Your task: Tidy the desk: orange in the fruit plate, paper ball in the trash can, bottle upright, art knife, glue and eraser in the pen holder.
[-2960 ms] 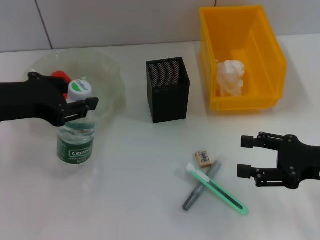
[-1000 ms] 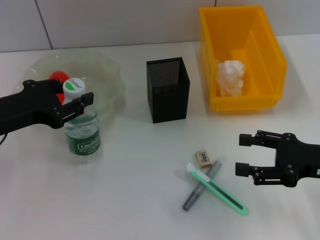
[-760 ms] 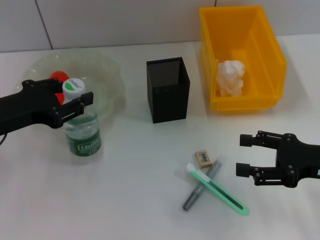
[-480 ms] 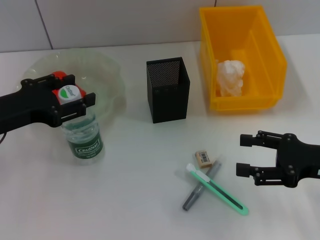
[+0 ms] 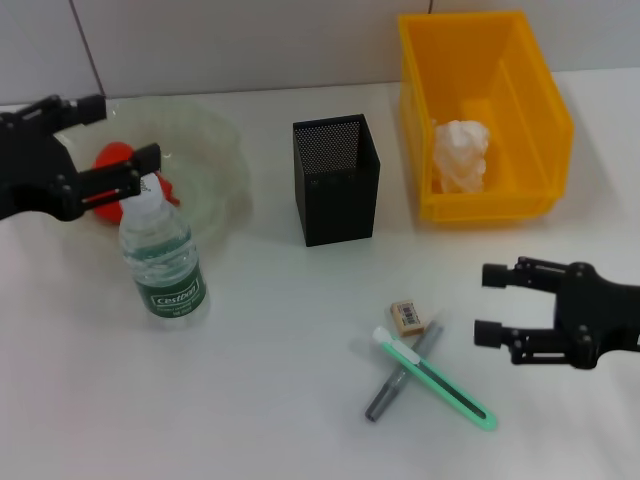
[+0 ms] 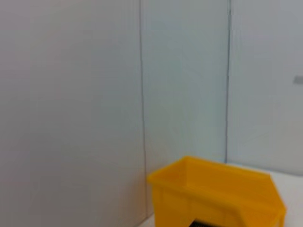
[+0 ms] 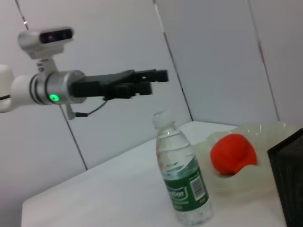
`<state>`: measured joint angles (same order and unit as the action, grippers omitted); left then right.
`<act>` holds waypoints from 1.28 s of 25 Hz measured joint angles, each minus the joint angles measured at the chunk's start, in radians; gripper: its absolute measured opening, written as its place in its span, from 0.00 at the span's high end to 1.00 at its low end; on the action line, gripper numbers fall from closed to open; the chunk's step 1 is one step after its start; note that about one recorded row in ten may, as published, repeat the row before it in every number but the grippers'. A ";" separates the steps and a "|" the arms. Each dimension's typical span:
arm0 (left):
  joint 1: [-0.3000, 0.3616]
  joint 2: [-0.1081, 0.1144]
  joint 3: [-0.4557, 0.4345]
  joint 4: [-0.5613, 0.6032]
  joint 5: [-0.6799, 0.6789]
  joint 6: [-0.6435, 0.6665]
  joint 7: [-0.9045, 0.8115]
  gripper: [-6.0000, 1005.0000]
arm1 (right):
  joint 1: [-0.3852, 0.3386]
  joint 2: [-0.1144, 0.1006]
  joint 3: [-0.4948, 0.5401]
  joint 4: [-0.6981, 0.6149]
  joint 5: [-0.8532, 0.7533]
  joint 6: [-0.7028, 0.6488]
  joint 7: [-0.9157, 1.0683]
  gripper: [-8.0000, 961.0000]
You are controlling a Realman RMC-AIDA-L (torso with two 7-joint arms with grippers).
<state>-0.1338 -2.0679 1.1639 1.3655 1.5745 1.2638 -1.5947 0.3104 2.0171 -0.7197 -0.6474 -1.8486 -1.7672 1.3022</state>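
Note:
The bottle point(image 5: 160, 256) stands upright on the table in front of the fruit plate point(image 5: 222, 135), free of any grip. My left gripper point(image 5: 126, 130) hangs open above and behind its cap, and shows as the left gripper point(image 7: 150, 77) over the bottle point(image 7: 182, 183) in the right wrist view. The orange point(image 5: 114, 160) lies in the plate. The paper ball point(image 5: 460, 155) lies in the yellow trash can point(image 5: 530, 95). The eraser point(image 5: 406, 316), green art knife point(image 5: 436, 381) and grey glue stick point(image 5: 396, 380) lie together before the pen holder point(image 5: 336, 181). My right gripper point(image 5: 487, 303) waits open just right of them.
The trash can point(image 6: 218, 198) also shows low in the left wrist view, against a tiled wall. The orange point(image 7: 232, 153) and the pen holder's edge point(image 7: 289, 175) appear in the right wrist view. Bare white tabletop lies between bottle and stationery.
My left gripper has let go of the bottle's cap and lifted up and back to the left. The bottle stays standing upright. The right arm has not moved.

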 joint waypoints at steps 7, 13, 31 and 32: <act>0.007 0.002 0.002 0.043 -0.026 0.275 0.044 0.19 | 0.009 -0.016 0.072 -0.056 -0.001 -0.010 0.129 0.12; 0.024 -0.002 0.032 -0.133 -0.029 0.390 0.191 0.19 | 0.027 -0.038 0.079 -0.256 0.001 -0.083 0.383 0.12; -0.024 0.002 -0.053 -0.595 -0.032 0.383 0.558 0.19 | 0.391 -0.026 -0.340 -0.986 -0.470 -0.232 1.349 0.13; -0.024 0.002 -0.054 -0.596 -0.028 0.383 0.557 0.19 | 0.411 -0.015 -0.372 -0.986 -0.501 -0.232 1.364 0.13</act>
<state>-0.1574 -2.0658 1.1099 0.7698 1.5462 1.6468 -1.0376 0.7217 2.0020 -1.0916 -1.6338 -2.3493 -1.9994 2.6663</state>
